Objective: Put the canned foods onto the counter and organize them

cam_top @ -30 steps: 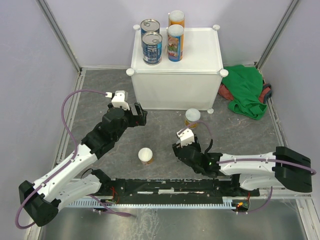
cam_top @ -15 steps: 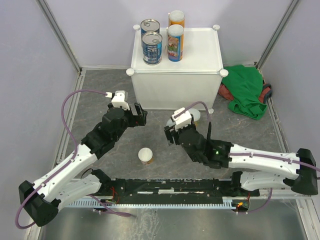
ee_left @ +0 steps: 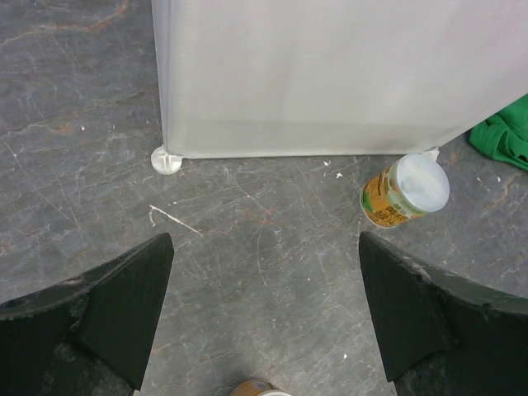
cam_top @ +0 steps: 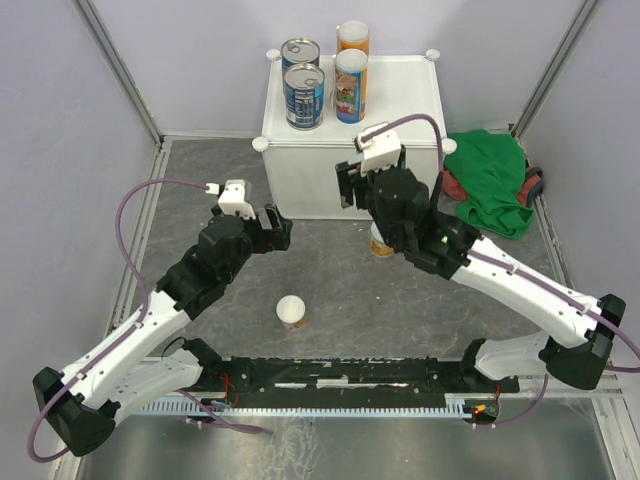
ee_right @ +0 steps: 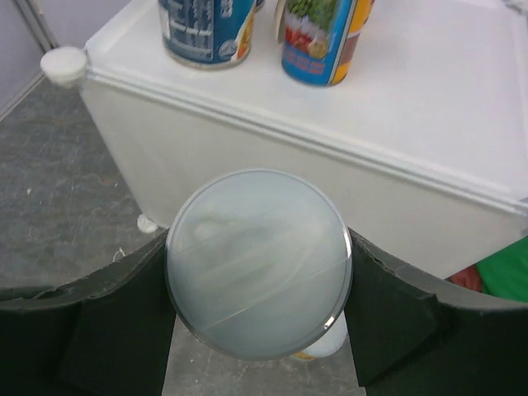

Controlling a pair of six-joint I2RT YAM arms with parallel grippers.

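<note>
The white counter [cam_top: 400, 105] holds two dark blue cans [cam_top: 304, 96] and two orange-labelled cans [cam_top: 351, 86] at its left. My right gripper [cam_top: 350, 190] is raised before the counter's front wall, shut on a can with a pale lid [ee_right: 258, 264]. The counter top [ee_right: 429, 107] lies just ahead of that can. One orange can [cam_top: 381, 243] stands on the floor under the right arm and shows in the left wrist view [ee_left: 404, 192]. Another pale-lidded can [cam_top: 291, 311] stands on the floor. My left gripper [cam_top: 278, 228] is open and empty above the floor [ee_left: 264, 313].
A green cloth [cam_top: 495, 185] lies bunched on the floor right of the counter. The counter's front left foot [ee_left: 167, 159] is ahead of the left gripper. Slanted metal frame posts [cam_top: 120, 70] stand at both back corners.
My right gripper has risen from near the floor and moved back toward the counter's front edge, carrying the can. The left arm has barely moved.
</note>
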